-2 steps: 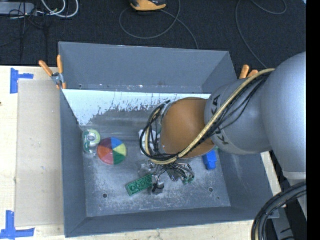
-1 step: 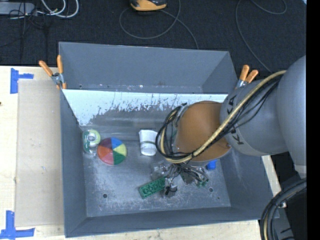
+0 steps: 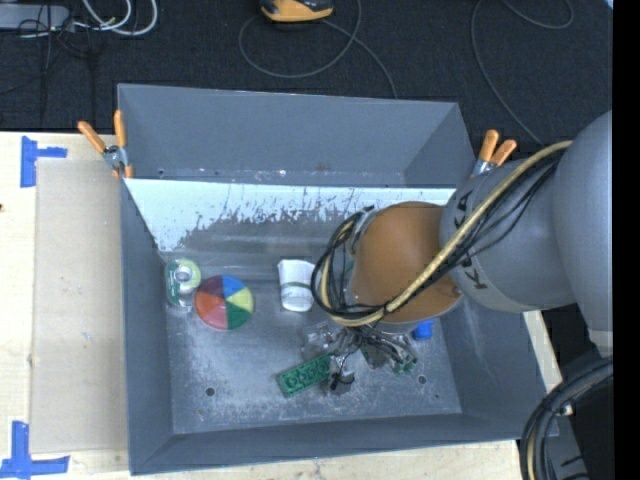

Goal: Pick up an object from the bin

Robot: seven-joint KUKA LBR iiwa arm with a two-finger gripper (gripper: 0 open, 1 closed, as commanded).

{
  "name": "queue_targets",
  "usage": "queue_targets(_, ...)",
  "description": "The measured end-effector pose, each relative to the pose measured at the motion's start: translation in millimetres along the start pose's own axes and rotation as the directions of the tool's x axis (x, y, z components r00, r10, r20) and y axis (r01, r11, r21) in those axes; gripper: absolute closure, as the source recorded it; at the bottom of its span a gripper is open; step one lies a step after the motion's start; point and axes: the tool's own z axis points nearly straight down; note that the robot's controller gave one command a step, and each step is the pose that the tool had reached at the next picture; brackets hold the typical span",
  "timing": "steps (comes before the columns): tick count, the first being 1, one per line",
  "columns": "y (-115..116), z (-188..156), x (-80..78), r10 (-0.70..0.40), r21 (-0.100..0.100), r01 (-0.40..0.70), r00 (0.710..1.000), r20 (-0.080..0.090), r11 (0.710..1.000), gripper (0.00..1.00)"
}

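The gripper (image 3: pixel 343 368) is low over the front of the bin (image 3: pixel 300 163), right of the middle. Its dark tip is just beside the right end of a green flat piece (image 3: pixel 303 375) lying tilted on the floor. Whether the gripper is open, closed or on that piece I cannot tell.

A small green piece (image 3: pixel 405 363) and a blue thing (image 3: pixel 422 332) lie close on its right, partly under the wrist's orange cover (image 3: pixel 400 258) and looped cables (image 3: pixel 335 288). A white cup (image 3: pixel 295 285) stands just behind the gripper. Further left are a colour-wheel disc (image 3: pixel 224 302) and, touching it, a green and white roll (image 3: pixel 183 280).

The front wall is near the gripper. The floor at front left lies bare.
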Motion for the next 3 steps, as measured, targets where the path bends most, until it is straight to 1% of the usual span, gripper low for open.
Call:
queue_targets(1, 4, -56, -0.6, -0.01, -0.002, 0.01, 1.0, -0.005, 1.0, 1.0)
queue_targets(2, 8, -91, -9.0, -0.015, 0.0, 0.015, 1.0, 0.004, 1.0, 1.0)
queue_targets(3, 8, -95, -8.9, -0.017, -0.002, 0.017, 1.0, -0.005, 1.0, 1.0)
